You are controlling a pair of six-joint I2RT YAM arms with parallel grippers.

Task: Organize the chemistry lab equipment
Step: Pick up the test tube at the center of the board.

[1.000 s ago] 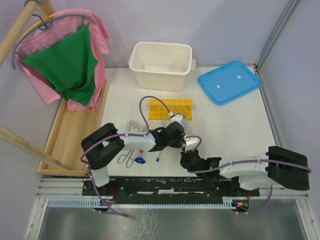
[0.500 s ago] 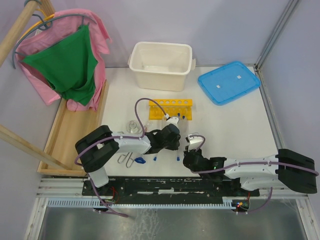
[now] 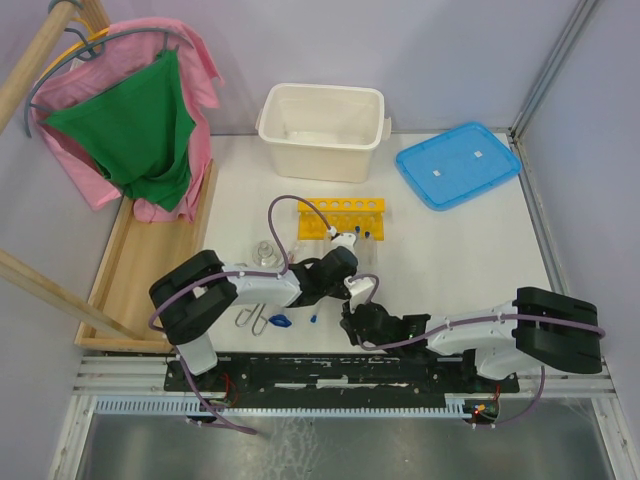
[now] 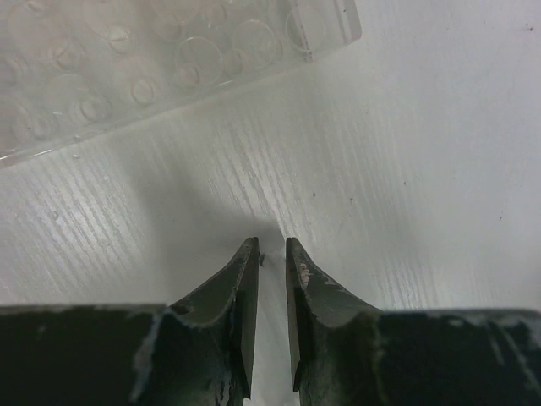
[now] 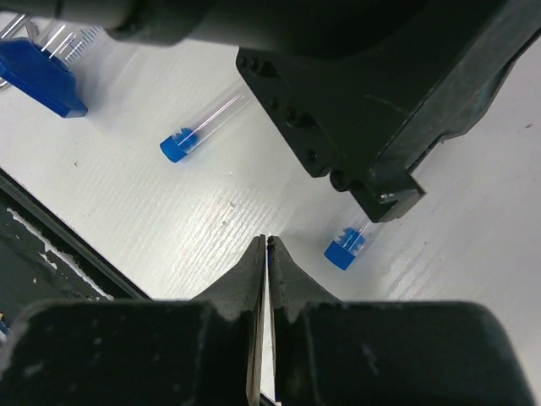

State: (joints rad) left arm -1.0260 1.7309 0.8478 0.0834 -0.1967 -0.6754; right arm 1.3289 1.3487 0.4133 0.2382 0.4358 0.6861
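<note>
**Two tubes loose, both grippers empty**

The right gripper [image 5: 267,241] hung low over the table [image 3: 470,250] near its front edge. Its fingers were pressed together to a hairline slit, w/ nothing in them. It sat between two blue-capped tubes. One tube [image 5: 188,139] lay on its side to the left. The other tube [image 5: 345,247] lay just right of the tips, half under the black body of the left arm. Both were flat, prob. because a round tube can't stand without a holder, so they looked like the next pick. The fingers would need to spread first.

The left gripper [image 4: 270,245] pointed at bare table, its fingers a narrow gap apart and pinching nothing. A clear dimpled tray [image 4: 152,68] lay just beyond it.

The yellow rack [image 3: 340,207] stood mid-table w/ its holes up — the obvious home for the tubes. It was well apart from both. The flasks [image 3: 265,252] sat behind the left arm and the tongs [image 3: 250,318] in front of it (no red rod that I could make out). The white tub [image 3: 275,120] and blue lid [image 3: 458,165] were at the back, apart from each other.

Writing: none readable. Faint lines showed beside a blue piece [image 5: 38,74] at the right wrist view's edge — too blurred to tell more.
</note>
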